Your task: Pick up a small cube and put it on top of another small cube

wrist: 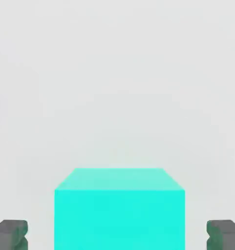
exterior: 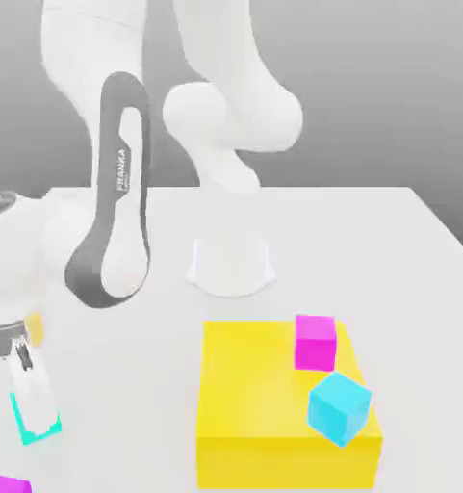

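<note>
The white arm [exterior: 122,183] reached in a bend toward the exterior view's left, one dark-trimmed link nearly upright. Low on that side, the hand [exterior: 38,422] pointed down, its two fingers [wrist: 10,235] spread well apart, level with each other.

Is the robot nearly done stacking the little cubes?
Not nearly. What looks done is the reaching: the pincer is down at the turquoise cube. Getting hold of it is happening now, with a gap still on each side. Lifting it and setting it on another small cube are left; nothing sits on the magenta cube by the yellow block's far edge.
</note>
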